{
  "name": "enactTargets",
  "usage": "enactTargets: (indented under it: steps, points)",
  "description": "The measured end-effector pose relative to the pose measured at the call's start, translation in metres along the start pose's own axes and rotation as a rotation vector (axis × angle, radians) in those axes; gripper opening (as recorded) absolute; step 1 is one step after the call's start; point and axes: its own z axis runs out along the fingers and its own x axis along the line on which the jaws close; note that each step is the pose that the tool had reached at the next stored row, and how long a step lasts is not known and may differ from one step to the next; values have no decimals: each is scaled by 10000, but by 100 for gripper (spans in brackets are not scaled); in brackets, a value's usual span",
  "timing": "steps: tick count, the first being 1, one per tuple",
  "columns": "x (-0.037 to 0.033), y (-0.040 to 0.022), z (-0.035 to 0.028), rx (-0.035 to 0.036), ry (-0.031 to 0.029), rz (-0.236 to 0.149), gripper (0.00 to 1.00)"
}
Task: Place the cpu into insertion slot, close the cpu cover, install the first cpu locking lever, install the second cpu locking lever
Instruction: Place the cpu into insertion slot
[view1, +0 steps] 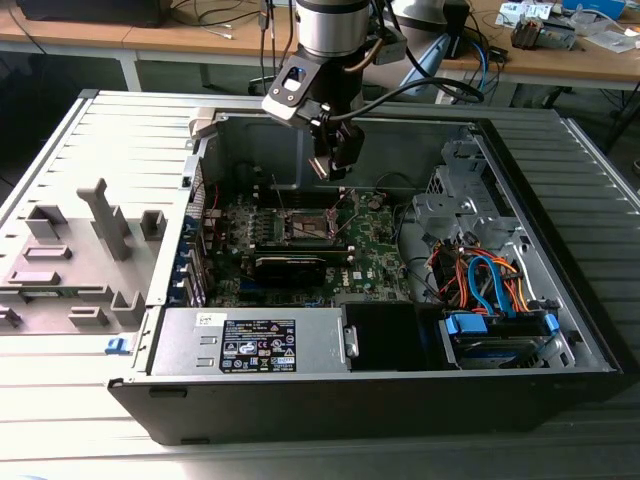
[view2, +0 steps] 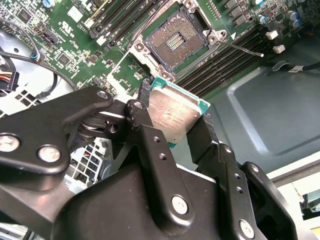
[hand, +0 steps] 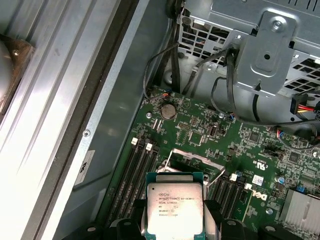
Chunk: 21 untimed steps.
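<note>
Holding the cpu clamped between the jaws, raised above the green motherboard, apart from the bare, uncovered insertion slot.

1 arm, wrist tilted downward; 1 claw, black, two fingers clamped on opposite edges of the cpu, held aloft.

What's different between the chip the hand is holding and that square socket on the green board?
The cpu is clamped between the fingers of the hand, up off the board. The insertion slot sits fixed on the motherboard, uncovered and empty. The cpu shows a smooth silver-grey lid with a green rim, while the insertion slot shows a brownish-gold contact field inside a silver frame. Both are square.
</note>
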Motion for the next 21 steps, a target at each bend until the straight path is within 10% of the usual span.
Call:
enactTargets:
  steps: [21]
  points:
    - [0,-1,6,-4,-16,197,54]
